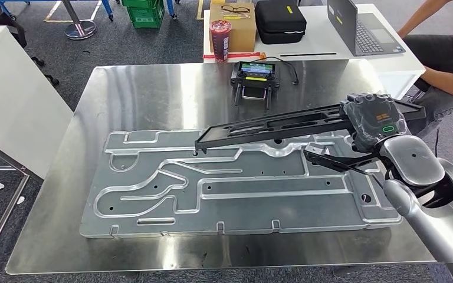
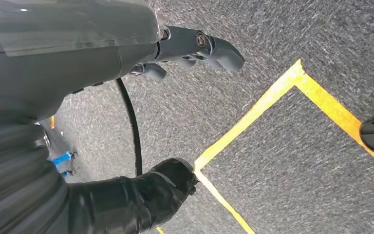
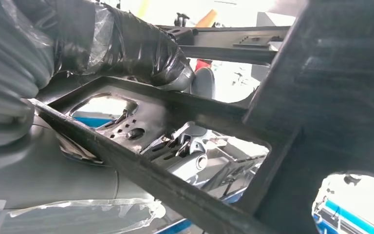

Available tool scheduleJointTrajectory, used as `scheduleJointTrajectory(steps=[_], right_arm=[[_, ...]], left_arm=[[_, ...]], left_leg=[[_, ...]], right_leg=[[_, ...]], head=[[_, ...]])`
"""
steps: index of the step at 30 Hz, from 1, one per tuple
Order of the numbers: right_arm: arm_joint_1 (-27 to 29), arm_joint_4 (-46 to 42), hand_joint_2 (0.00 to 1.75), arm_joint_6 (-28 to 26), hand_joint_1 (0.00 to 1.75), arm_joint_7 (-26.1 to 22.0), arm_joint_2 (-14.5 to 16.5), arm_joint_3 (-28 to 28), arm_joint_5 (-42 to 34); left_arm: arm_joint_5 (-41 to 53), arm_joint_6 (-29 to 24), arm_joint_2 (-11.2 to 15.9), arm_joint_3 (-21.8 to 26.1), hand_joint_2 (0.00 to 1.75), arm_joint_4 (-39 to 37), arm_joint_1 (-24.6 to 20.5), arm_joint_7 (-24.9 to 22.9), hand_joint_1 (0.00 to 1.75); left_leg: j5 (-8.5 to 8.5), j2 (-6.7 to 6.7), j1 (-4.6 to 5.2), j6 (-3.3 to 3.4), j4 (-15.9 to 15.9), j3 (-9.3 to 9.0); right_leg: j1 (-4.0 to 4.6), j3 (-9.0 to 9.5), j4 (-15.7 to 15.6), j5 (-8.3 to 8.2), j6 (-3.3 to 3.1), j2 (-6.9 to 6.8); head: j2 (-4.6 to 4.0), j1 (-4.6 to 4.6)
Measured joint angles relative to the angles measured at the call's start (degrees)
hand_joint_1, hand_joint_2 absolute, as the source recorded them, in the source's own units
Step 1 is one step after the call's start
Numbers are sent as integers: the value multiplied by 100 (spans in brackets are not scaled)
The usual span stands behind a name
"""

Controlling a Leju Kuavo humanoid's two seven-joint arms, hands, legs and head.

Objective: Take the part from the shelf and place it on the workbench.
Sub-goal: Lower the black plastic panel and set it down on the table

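The part is a long black frame (image 1: pixel 277 125) held tilted above the workbench (image 1: pixel 153 82), its far end over the middle of the silver grooved plate (image 1: pixel 242 188). My right hand (image 1: pixel 377 121) grips the frame's right end near the bench's right edge. In the right wrist view the black frame (image 3: pixel 175 146) crosses close in front, with my thumb (image 3: pixel 141 48) pressed on its top edge. My left hand (image 2: pixel 190 48) hangs beside my body over grey carpet, fingers loosely curled around nothing.
A black handheld controller (image 1: pixel 256 73) with a cable lies at the bench's far edge. Behind it a white table (image 1: pixel 383 59) carries a laptop (image 1: pixel 360 26), a black case (image 1: pixel 280 20), a cardboard box (image 1: pixel 233 23) and a red cup (image 1: pixel 220 38). A person (image 1: pixel 442 53) sits at the right.
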State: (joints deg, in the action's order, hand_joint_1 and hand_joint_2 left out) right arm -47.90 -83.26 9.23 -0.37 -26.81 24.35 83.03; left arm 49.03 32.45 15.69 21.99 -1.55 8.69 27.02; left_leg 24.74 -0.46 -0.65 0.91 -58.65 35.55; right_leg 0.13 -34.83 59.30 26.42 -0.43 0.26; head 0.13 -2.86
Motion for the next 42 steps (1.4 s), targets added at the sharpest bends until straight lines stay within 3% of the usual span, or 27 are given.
scheduleJointTrajectory(steps=[7, 12, 18, 22, 26, 29, 33, 42], right_arm=[[30, 28, 175, -10, 175, 8, 14, 14, 12], [343, 219, 175, -159, 175, 119, 178, 39, 141], [880, 703, 175, -550, 175, 326, 640, 52, 272], [1229, 1060, 175, -653, 175, 328, 1132, 52, 384], [1365, 1466, 0, -652, 0, 428, 1687, 83, 600], [1367, 1702, 0, -645, 0, 450, 1999, 151, 652], [1365, 1833, 0, -589, 0, 484, 2226, 188, 658], [1344, 1793, 0, -408, 0, 452, 2358, 199, 648]], left_arm=[[31, 13, 1, 0, 175, 0, 0, 4, 0], [234, 20, 1, 0, 175, 0, -6, 26, 0], [579, -60, -3, 4, 175, 0, -73, 18, 0], [1038, -175, -6, 8, 175, 0, -177, 10, 0], [1568, -234, -6, 7, 175, 0, -344, -11, 0], [1851, -276, -5, 7, 175, 0, -495, -29, 0], [2126, -319, -1, 9, 0, 0, -632, -29, 0], [2435, -370, 1, 146, 0, 0, -679, -1, 0]], left_leg=[[-8, -1, -3, -26, 8, -2], [-8, -1, -2, -27, 8, -3], [-9, 0, 2, -27, 7, -8], [-6, 6, 3, -31, 7, -13], [23, 111, -2, -72, 9, -30], [51, 231, -10, -99, 17, -60], [57, 327, -15, -100, 46, -113], [38, 337, -38, -88, 91, -156]], right_leg=[[5, 1, 5, 1, -8, -1], [6, 7, 5, 0, -8, -3], [5, 13, 5, -2, -7, -5], [5, 16, 5, -6, -13, 1], [8, 15, 5, -25, -43, 107], [13, 22, 7, -37, -62, 228], [16, 23, 8, -59, -96, 330], [33, 26, 9, -63, -128, 350]], head=[[0, 0], [0, 1], [0, 2], [0, 2], [0, 3], [0, 4], [0, 3], [0, 2]])
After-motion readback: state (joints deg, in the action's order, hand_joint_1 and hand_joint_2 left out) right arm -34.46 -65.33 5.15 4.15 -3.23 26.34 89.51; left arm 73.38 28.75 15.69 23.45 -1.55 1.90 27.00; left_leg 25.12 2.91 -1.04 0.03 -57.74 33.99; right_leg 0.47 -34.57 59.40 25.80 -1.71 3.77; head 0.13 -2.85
